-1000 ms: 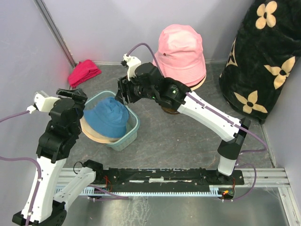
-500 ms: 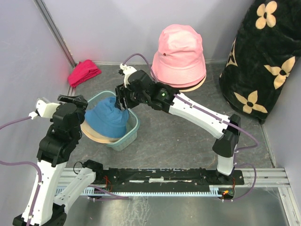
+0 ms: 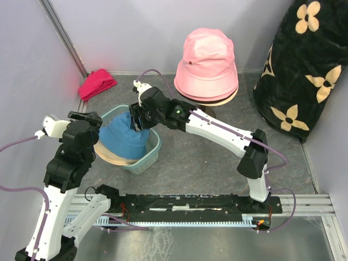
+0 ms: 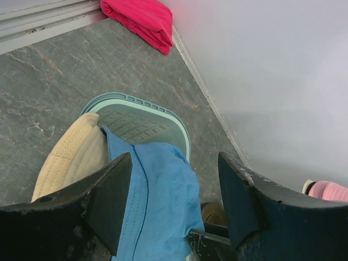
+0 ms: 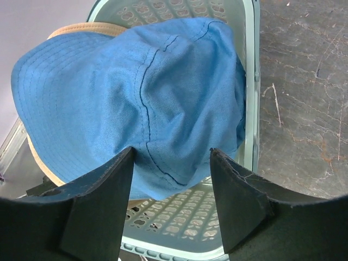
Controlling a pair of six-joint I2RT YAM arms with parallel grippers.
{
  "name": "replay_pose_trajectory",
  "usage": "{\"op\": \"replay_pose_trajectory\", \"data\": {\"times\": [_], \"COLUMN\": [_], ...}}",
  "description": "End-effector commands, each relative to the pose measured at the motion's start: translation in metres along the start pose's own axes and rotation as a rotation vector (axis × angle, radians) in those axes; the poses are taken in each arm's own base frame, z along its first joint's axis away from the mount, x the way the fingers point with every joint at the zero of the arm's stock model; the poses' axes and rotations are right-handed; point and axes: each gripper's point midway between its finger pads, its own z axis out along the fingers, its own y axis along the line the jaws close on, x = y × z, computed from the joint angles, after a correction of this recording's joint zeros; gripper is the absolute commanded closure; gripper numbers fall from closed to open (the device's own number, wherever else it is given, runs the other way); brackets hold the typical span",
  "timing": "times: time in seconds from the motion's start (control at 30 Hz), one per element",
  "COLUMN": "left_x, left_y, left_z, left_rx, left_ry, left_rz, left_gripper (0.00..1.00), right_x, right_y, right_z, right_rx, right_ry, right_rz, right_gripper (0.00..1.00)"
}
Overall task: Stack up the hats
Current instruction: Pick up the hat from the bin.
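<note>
fabric looks soft, light: blue hat just below right pincer, jaws wide, empty. pinch a crown fold. left pincer gapes empty too.

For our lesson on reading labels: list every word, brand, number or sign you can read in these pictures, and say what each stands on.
None: no view shows a legible word or number.
The black cloth with beige flower shapes bears a pattern only, no letters.
The pink fabric bucket hat has a tiny dark spot, too small to read.
The blue fabric bucket hat and the pale green plastic basket show no label.
</note>
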Motion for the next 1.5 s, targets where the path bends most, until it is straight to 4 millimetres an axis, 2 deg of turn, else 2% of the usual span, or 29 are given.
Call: {"op": "replay_pose_trajectory", "data": {"times": [0.0,0.2,0.47,0.97,1.17,1.47], "left_x": [-0.006,-0.006,-0.005,-0.003,-0.003,0.000], "left_y": [0.001,0.002,0.004,0.006,0.006,0.003], "left_z": [0.000,0.000,0.000,-0.001,-0.002,0.001], "left_rx": [-0.007,-0.008,-0.011,-0.010,-0.008,-0.010], "left_ry": [-0.030,-0.030,-0.029,-0.020,-0.019,-0.010], "left_rz": [-0.039,-0.038,-0.031,-0.042,-0.049,-0.049], "left_gripper": [0.29,0.28,0.29,0.29,0.28,0.29], "right_x": [-0.030,-0.031,-0.030,-0.033,-0.048,-0.084], "right_y": [0.012,0.013,0.018,0.019,0.020,0.031], "right_z": [-0.007,-0.004,0.000,-0.005,-0.020,-0.051], "right_rx": [-0.018,-0.020,-0.053,-0.060,-0.057,-0.085], "right_ry": [-0.092,-0.100,-0.094,-0.100,-0.151,-0.273], "right_rz": [0.016,0.026,0.049,0.056,0.014,-0.061], "right_gripper": [0.35,0.37,0.51,0.93,0.96,0.98]}}
